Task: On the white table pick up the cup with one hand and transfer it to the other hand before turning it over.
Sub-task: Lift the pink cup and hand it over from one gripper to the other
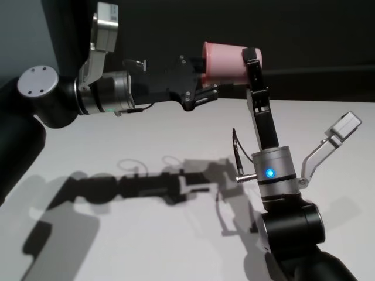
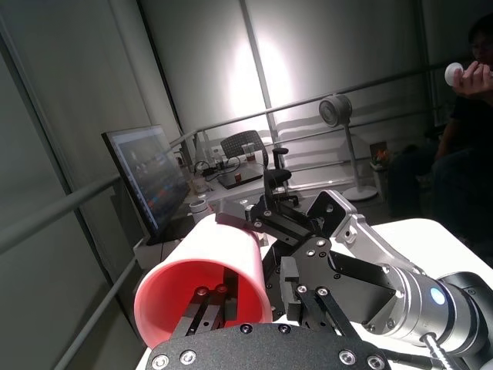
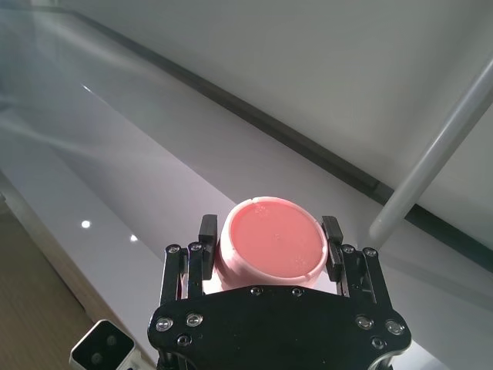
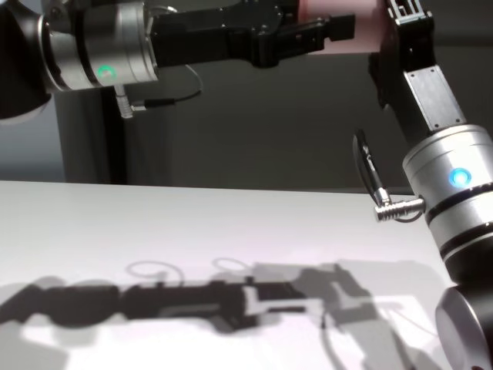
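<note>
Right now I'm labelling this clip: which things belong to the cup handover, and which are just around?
Job:
- cup, held in the air
- right claw, shut on it
- left claw, at its rim
- white table

Around:
- monitor
- fan
- office chair

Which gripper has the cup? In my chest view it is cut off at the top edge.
Observer: The right gripper. In its wrist view its pads press the cup from both sides near the base.
Operator: Is the cup upright?
Observer: No. The head view shows it lying on its side in the air, high above the white table, mouth toward the left gripper.
Operator: Anything in it?
Observer: The left wrist view looks straight into the mouth, and I see no contents.
</note>
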### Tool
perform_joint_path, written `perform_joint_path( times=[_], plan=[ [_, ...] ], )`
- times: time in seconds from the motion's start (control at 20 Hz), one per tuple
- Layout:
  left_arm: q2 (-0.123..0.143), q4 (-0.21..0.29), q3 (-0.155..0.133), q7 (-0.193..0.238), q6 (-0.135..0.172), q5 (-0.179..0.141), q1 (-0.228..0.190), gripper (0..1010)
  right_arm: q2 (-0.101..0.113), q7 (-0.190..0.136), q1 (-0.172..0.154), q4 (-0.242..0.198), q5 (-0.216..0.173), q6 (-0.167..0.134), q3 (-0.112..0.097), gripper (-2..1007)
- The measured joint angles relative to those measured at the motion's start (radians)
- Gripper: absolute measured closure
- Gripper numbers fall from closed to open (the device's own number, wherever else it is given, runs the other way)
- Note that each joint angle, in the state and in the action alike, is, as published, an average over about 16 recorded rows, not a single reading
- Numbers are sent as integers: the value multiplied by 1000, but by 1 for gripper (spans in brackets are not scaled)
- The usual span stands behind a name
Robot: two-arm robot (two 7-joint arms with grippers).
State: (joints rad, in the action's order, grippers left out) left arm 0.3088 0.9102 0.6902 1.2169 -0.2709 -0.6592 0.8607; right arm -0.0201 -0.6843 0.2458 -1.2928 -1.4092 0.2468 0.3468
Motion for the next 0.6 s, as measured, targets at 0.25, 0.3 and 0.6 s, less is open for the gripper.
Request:
perform_joint_path(
  times=[0.25,0.3,0.6],
  plan=[
    [0,0,0,0,0,0,0,530,0,0,0,0,0,0,0,219],
    [0,0,0,0,0,0,0,494,0,0,0,0,0,0,0,219],
    [0,0,0,0,0,0,0,289,0,0,0,0,0,0,0,219]
  ],
)
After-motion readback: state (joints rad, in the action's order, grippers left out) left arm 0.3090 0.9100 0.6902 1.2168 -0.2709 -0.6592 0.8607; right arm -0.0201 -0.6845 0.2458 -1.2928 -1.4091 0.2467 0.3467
